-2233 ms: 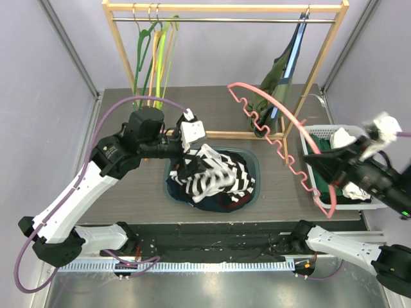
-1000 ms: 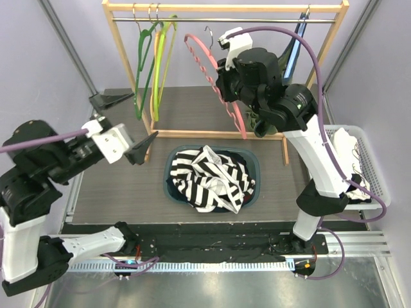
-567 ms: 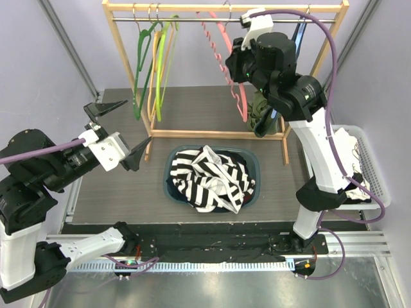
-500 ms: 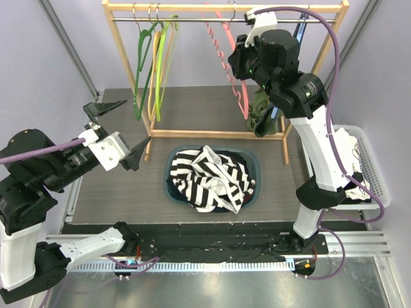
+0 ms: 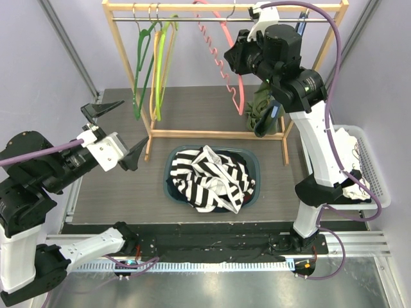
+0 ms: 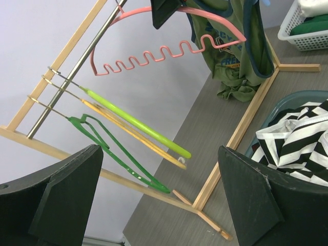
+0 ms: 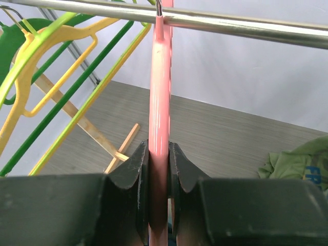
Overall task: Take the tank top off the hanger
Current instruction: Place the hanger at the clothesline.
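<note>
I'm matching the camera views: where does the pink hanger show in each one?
Top external: pink hanger upper centre, under the metal rail.
Left wrist: top centre.
Right wrist: centre, upright between the fingers.
Shared landmark: the metal rail.

The left arm (image 5: 32,168) is drawn back at the table's left side, its forearm roughly level and pointing inward. The left gripper (image 5: 121,130) hangs in the air with jaws spread wide, nothing between its two dark fingers (image 6: 66,200). The right arm (image 5: 318,151) stands tall from its base, reaching up and away, wrist bent leftward. The right gripper (image 5: 232,56) is pinched nearly closed on the pink hanger (image 7: 159,92) — one finger on each side.
</note>
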Motion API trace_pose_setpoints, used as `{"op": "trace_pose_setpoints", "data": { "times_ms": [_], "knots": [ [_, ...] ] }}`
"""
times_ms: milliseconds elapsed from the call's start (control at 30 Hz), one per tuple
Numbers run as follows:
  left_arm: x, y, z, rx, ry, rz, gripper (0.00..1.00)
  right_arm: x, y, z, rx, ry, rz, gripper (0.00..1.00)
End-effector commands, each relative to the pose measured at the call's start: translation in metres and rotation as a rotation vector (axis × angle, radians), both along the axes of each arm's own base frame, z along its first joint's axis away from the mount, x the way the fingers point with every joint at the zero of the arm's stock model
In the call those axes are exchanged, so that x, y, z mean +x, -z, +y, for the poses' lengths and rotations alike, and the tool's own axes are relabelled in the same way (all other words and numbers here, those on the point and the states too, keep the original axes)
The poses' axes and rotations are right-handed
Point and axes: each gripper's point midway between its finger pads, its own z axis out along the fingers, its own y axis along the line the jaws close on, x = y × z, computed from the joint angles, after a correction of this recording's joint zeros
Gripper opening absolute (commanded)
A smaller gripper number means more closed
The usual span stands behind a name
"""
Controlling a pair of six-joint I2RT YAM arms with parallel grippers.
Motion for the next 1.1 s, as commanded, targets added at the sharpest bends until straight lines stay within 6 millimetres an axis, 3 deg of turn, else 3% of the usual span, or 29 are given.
{"op": "trace_pose_setpoints", "data": {
  "times_ms": [0,400,667,900,1067],
  "knots": [
    [-0.001,-0.001,0.001,-0.009,0.0,-0.003,1.0,0.002,-0.035,0.004,0.103,-0.024,-0.094,0.01],
    [0.0,0.001,0.004,-0.005,-0.01,-0.003,1.0,0.017,-0.016,0.006,0.094,-0.029,-0.047,0.01],
    [0.0,0.002,0.003,-0.006,-0.009,0.0,1.0,0.02,0.009,0.011,0.068,-0.043,0.021,0.01],
    [-0.001,0.001,0.002,-0.011,-0.004,0.001,1.0,0.018,0.025,0.029,0.055,-0.093,0.062,0.01],
    [-0.001,0.001,0.002,-0.011,-0.003,0.004,1.0,0.013,0.028,0.053,0.013,-0.099,0.043,0.01]
  ]
}}
